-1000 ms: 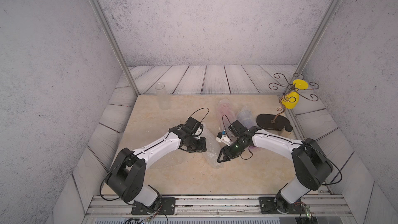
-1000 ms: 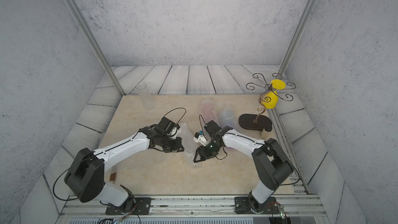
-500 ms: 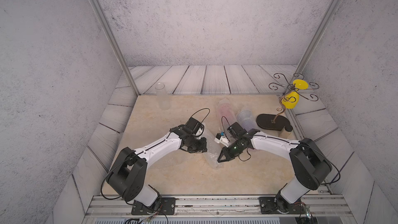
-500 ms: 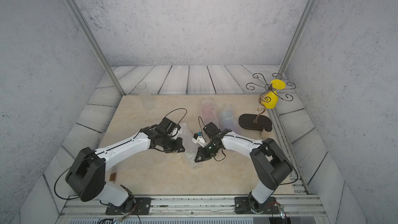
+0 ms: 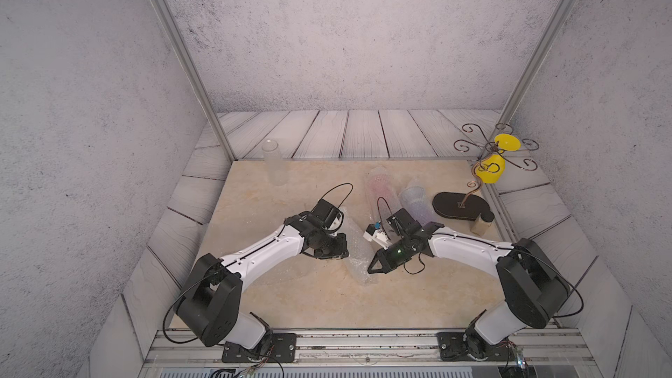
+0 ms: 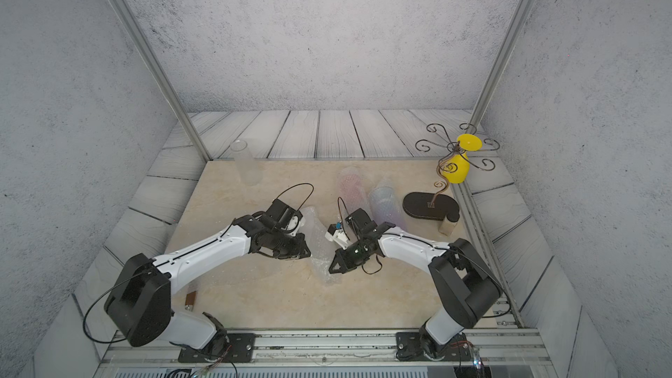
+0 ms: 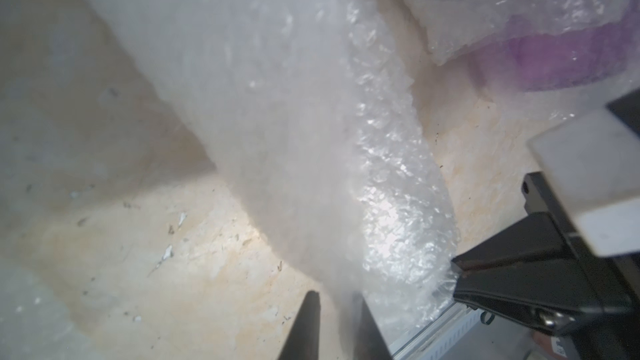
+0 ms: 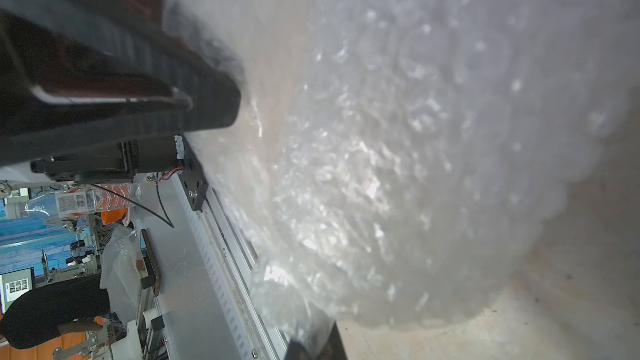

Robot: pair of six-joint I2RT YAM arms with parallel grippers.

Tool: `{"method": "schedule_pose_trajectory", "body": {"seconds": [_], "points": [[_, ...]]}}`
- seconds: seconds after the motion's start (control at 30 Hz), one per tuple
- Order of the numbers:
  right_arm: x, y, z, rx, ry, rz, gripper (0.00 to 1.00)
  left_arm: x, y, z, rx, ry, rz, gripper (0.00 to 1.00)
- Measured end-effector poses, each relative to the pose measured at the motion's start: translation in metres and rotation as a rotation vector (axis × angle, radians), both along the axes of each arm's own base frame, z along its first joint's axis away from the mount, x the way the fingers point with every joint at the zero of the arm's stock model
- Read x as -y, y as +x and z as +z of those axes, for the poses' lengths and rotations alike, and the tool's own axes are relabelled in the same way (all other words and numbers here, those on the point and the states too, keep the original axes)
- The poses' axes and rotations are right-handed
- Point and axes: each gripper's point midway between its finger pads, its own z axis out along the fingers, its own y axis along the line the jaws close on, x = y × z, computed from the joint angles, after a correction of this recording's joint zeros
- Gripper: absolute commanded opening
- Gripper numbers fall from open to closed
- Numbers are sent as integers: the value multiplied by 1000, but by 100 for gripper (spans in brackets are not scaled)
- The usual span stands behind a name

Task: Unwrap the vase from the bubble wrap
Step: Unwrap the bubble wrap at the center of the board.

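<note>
Seeing the bubble wrap (image 5: 358, 250) as one loose crumpled length on the beige table (image 5: 291, 300), roughly centre, lying between both claws. Reading the right claw (image 5: 371, 270) as clamped shut on the wrap's right edge, tip low by the tabletop. Confirmed in the left wrist view: tip pinched into the wrap's fringe. Reading the left claw (image 7: 337, 313) as narrow, with a small gap between the fingertips (image 7: 308, 323) and wrap running down into it. Can't tell whether actually gripping or just loose in the gap. Placing it at the wrap's left edge, touching, in both top views. Getting blurred wrap up close across much of the right wrist view.

Also noting two more wrapped rolls lying far of centre, side by side and touching: pinkish roll (image 5: 378, 187) on the left, purplish roll (image 5: 414, 198) on the right. Noting a clear glass cylinder (image 5: 273, 165) upright at the far-left corner, well apart from the arms. Noting a black oval base (image 5: 458, 205) far right, carrying a curly wire stand (image 5: 487, 147) with two yellow pieces (image 5: 491, 174). Spotting a small dark-capped jar (image 5: 482, 225) just beside the base's near-right end.
</note>
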Motion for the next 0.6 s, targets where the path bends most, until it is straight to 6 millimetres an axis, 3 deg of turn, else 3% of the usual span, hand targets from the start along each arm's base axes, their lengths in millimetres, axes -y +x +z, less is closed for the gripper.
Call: {"method": "schedule_pose_trajectory", "body": {"seconds": [0.2,0.43,0.6], "points": [[0,0,14,44,38,-5,0,-4,-25,22,87,90,-81,49],[-1,1,14,46,44,-12,0,26,-60,38,213,79,-228,49],[-1,1,14,43,45,-15,0,48,-55,27,250,71,-246,47]]}}
